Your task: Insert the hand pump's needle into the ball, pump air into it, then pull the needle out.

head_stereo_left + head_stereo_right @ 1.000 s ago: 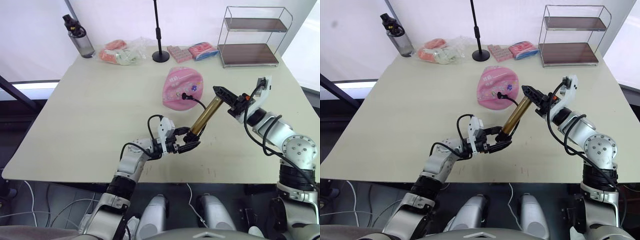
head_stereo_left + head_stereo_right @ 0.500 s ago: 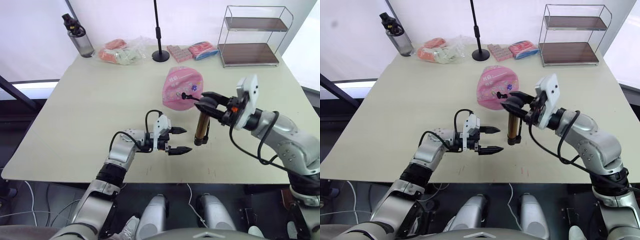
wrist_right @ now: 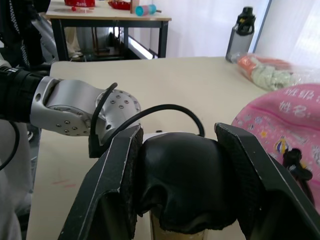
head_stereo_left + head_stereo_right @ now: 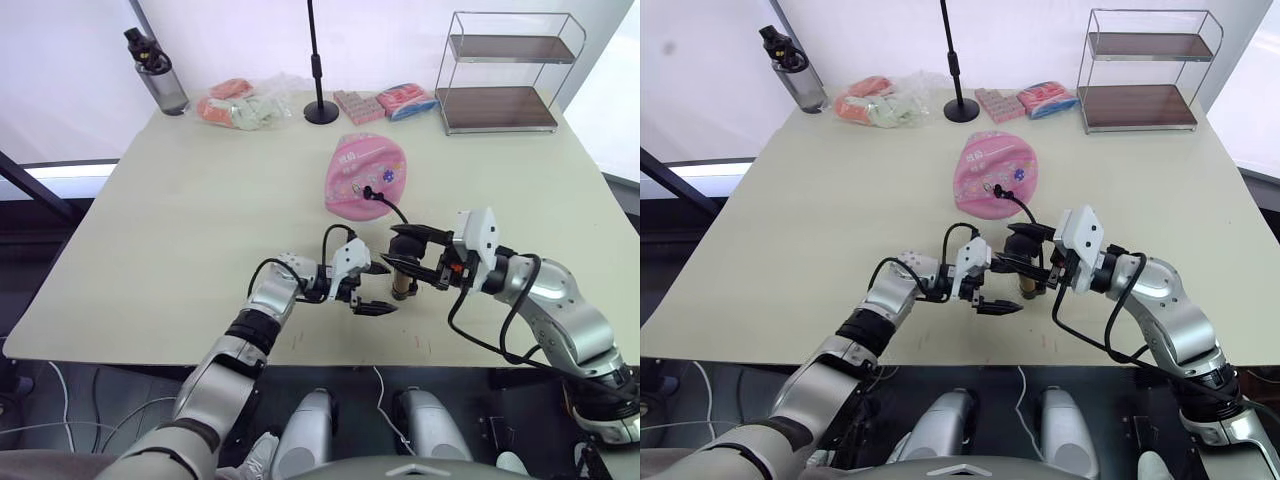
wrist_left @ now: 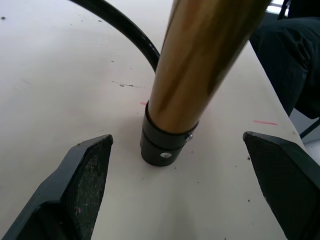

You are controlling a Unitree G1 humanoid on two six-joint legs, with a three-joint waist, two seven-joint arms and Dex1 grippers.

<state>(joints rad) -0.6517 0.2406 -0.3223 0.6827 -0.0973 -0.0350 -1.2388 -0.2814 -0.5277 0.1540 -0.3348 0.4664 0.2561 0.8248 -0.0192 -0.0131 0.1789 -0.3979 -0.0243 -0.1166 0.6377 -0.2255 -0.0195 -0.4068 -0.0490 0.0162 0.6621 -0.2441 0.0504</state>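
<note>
Pump (image 4: 405, 287) upright on table (image 4: 200, 220), handle in right jaws (image 4: 403, 250); left jaws (image 4: 371, 287) wide apart, empty.

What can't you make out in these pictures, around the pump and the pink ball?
- The needle: too small in the eye views to tell whether it sits in the ball.
- The hand pump: its top is cut off by the left wrist view's edge.
- Its T-handle: covered by the right gripper.

Bright even daylight is coming from the windows behind the table (image 4: 150, 220), casting only soft shadows. Glare is streaking the hand pump (image 5: 200, 65) barrel; near fingers are showing sharply in both wrist views.
</note>
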